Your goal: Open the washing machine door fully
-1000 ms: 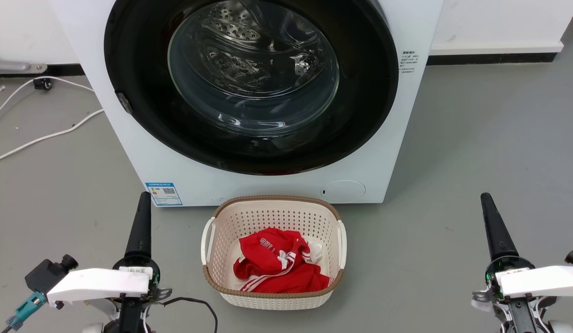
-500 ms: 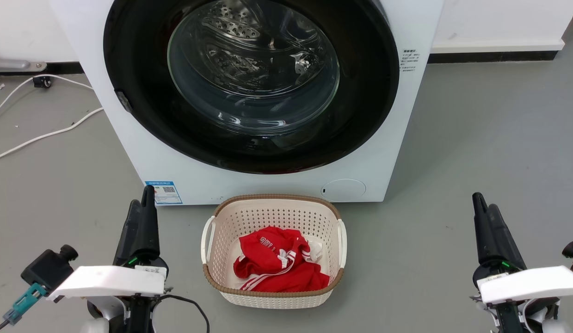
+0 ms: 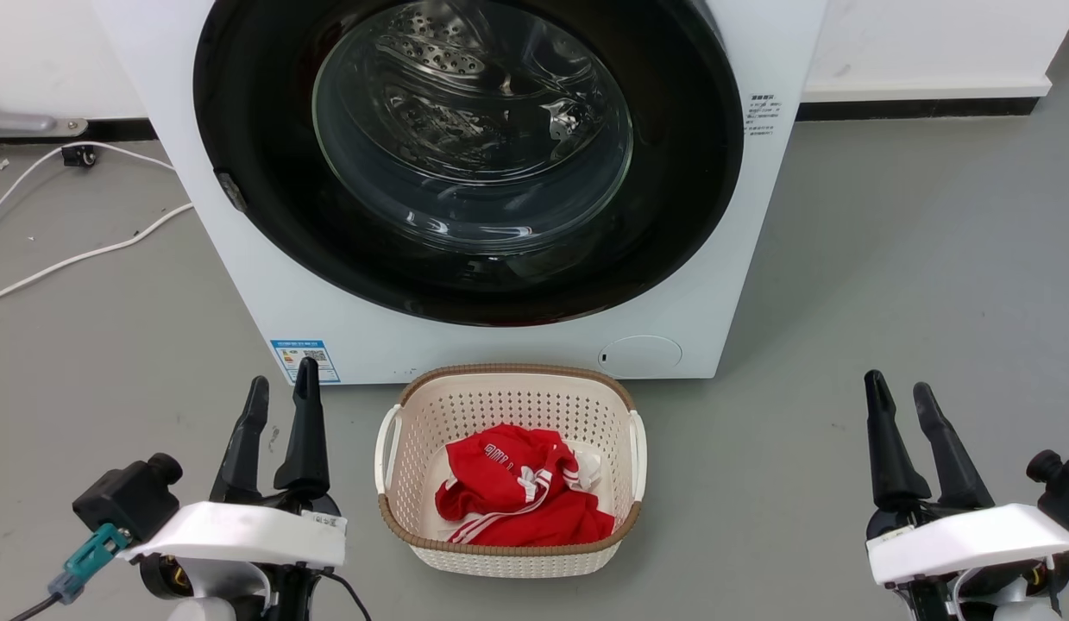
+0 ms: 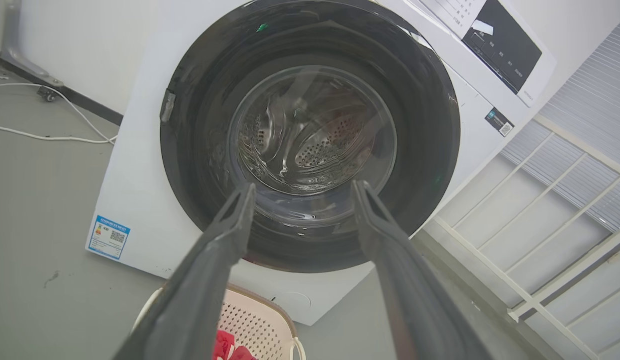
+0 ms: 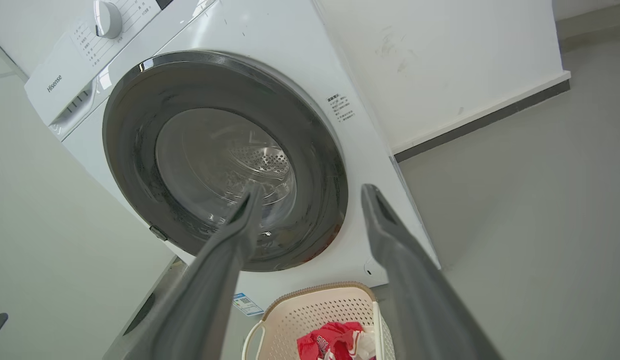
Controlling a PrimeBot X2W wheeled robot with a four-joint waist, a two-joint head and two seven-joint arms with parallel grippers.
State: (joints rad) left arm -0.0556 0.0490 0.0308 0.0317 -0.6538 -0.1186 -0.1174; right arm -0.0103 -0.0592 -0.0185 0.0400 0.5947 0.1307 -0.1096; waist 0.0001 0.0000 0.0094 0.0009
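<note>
Left gripper (image 3: 282,371): open, its two dark fingers spread with a clear gap between them, holding nothing, over the floor (image 3: 888,259).
Right gripper (image 3: 896,381): open as well, fingers parted and empty.
Washing machine door (image 3: 469,147): closed, lying flat against the white front of the washing machine (image 3: 499,349). It was ahead of both grippers and well apart from them, on a line between the two.
Left wrist view: the left gripper (image 4: 303,185) pointed at the lower part of the door (image 4: 310,135), with the glass bowl showing in the gap between its fingers.
Right wrist view: the right gripper (image 5: 314,187) pointed toward the door's (image 5: 224,160) lower right rim, not touching it.
Small grey tab (image 3: 232,191): on the door's rim, on the left gripper's side and well ahead of it.
Basket (image 3: 508,375): on the floor between the two grippers, nearer the left one, just in front of the machine.
Red garment (image 3: 517,500): crumpled inside the basket.
Blue label (image 3: 288,358): on the machine's lower corner, just beyond the left gripper's fingertips.
White cable (image 3: 85,254): on the floor, ahead of the left gripper and out to its left.
</note>
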